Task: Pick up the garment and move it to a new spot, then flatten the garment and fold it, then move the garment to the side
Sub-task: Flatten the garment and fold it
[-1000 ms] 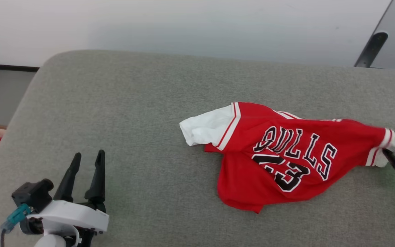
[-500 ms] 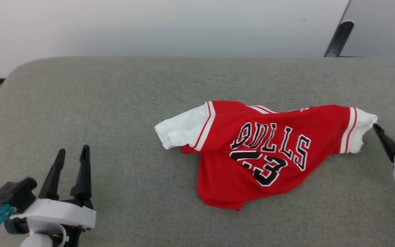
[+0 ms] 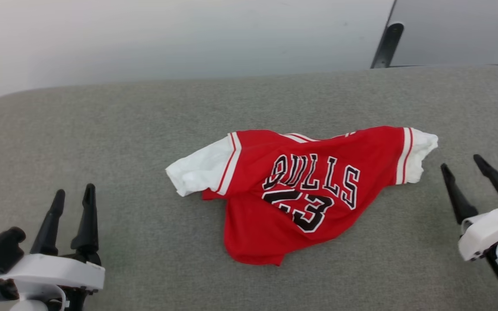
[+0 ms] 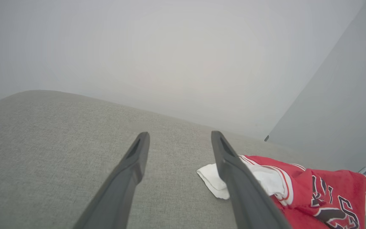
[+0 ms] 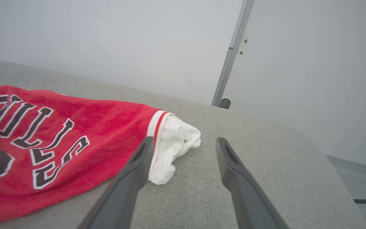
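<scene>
We see the red jersey-style T-shirt (image 3: 249,181) with white short sleeves and black "BULLS 23" print lying on the grey woven-fabric surface (image 3: 123,142), between our two hands. Its long axis runs sleeve to sleeve, from the left hand's side across to the right hand's. The striped neck edge points away from both hands. The red hem points back toward us and narrows to a rumpled corner. The print faces up, its letters sloping down toward the right hand's side.

Our left hand (image 3: 75,190) is well apart from the shirt, its two long dark fingers spread with nothing between them. The nearer white sleeve lies ahead of it and off to its right.

Our right hand (image 3: 461,162) is spread too, holding nothing. The other white sleeve lies just ahead and to the left of its left finger. The head view shows bare fabric between them; in the right wrist view that finger crosses the sleeve's edge, so the two are probably apart.

Beyond the right hand, a dark slanted post (image 3: 386,45) stands behind the surface's far edge.
</scene>
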Controlling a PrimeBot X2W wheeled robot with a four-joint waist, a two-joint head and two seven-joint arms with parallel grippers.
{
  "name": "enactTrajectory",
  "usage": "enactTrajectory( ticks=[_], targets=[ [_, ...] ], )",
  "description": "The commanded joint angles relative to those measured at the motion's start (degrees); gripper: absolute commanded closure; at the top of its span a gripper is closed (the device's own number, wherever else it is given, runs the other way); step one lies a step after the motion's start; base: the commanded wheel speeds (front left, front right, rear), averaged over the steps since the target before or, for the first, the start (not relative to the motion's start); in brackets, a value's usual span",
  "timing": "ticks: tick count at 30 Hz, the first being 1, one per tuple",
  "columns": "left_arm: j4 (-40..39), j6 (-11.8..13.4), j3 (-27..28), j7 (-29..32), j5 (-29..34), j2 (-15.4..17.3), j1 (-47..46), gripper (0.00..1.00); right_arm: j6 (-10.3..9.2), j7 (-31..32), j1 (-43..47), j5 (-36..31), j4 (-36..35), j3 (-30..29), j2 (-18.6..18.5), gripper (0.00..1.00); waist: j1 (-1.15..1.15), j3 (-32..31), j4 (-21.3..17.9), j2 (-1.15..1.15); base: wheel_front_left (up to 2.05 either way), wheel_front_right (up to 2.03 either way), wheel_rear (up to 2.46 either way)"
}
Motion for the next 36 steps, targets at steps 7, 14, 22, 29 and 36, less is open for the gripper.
enactTrajectory(
  ticks=[7,14,22,29,36],
  targets=[
    [-2.25,-0.08,0.27,5.14,-2.72,2.14,-0.83,0.00,-0.06,-0.50,6.70,-6.17,-5.81,-6.82,6.06,0.00,0.00,0.24,-2.36,0.00,0.00,0.00,0.00],
    [-5.23,1.52,-1.85,18.69,-8.44,3.33,-3.28,0.00,-0.06,-0.13,9.36,-8.16,-9.31,-9.43,8.25,0.00,0.00,0.72,-3.17,0.00,0.00,0.00,0.00],
    [-4.42,6.32,-6.56,39.93,-13.27,6.42,-12.16,0.00,-0.06,1.00,10.49,-8.98,-11.91,-11.09,9.39,0.00,0.00,2.07,-3.17,0.00,0.00,0.00,0.00],
    [0.12,9.28,-9.54,51.43,-14.14,7.96,-23.38,0.00,-0.06,1.46,9.11,-9.05,-13.24,-10.66,9.71,0.00,0.00,4.41,-4.41,0.00,0.00,0.00,0.00],
    [8.45,11.16,-12.88,60.19,-13.34,9.01,-33.04,0.00,-0.06,1.53,7.87,-8.73,-13.92,-10.29,9.80,0.00,0.00,7.83,-7.27,0.00,0.00,0.00,0.00]
  ],
)
